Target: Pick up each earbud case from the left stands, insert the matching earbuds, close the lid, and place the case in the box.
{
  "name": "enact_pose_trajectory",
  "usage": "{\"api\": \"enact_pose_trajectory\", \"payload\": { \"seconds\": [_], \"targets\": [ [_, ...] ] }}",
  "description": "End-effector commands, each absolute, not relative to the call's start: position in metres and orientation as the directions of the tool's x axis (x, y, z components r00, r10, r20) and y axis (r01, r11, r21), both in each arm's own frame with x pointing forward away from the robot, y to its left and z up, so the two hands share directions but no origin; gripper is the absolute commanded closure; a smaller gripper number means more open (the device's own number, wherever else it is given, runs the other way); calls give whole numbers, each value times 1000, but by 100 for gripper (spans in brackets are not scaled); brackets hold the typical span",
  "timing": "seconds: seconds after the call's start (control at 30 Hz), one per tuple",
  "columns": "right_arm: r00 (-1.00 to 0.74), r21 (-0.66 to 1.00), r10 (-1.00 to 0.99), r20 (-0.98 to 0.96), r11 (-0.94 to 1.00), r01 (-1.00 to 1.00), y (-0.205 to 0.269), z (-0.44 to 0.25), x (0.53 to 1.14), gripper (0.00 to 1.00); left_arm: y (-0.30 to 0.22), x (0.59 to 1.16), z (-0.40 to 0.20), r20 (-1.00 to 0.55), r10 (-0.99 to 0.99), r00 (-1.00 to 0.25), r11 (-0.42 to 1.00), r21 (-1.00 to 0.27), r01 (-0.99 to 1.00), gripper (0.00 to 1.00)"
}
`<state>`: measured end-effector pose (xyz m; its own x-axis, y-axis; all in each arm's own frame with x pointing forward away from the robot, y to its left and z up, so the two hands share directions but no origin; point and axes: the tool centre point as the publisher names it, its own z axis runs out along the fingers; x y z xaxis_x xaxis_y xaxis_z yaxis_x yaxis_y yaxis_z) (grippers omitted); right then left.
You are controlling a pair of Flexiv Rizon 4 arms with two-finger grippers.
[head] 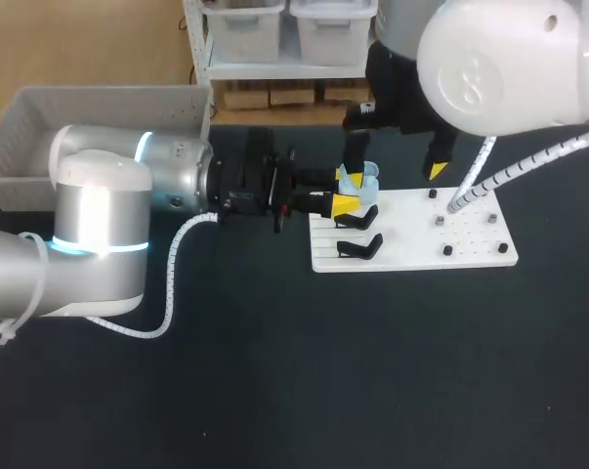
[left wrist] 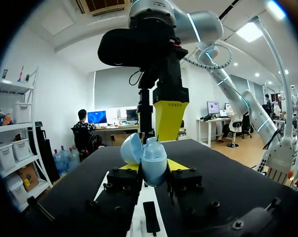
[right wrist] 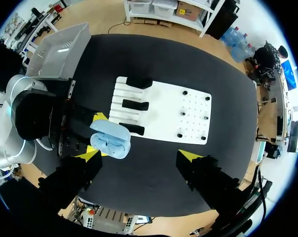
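Left gripper (left wrist: 153, 168) pinches smooth, rounded pale-blue earbud case (right wrist: 110, 143).
Lid open, facing up; right gripper (right wrist: 139, 157) spread wide above.

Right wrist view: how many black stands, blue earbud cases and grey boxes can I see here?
Black stands: 3
Light blue earbud case: 1
Grey box: 1
Total: 5
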<state>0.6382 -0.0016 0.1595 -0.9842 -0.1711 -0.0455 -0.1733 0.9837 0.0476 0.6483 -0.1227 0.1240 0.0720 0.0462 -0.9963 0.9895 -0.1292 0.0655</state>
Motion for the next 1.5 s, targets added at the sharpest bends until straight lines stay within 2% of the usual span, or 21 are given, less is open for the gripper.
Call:
{"api": "enact_pose_trajectory", "payload": {
  "seconds": [0.03,0.3,0.73,1.1,1.5],
  "targets": [
    [-984,47,-175,-40,983,-177,2,160,641,0,-123,647,123,-996,43,75,-124,69,990,100],
    [-986,93,-156,-62,982,-162,-3,181,639,0,-123,647,123,-996,43,75,-124,69,990,100],
    [-956,199,95,-279,979,39,-11,187,698,0,-123,647,123,-996,43,75,-124,69,990,100],
    [-967,132,130,-217,986,103,-16,153,716,0,-123,647,123,-996,43,75,-124,69,990,100],
    [-983,95,122,-134,989,110,-19,141,699,0,-123,647,123,-996,43,75,-124,69,990,100]
  ]
}}
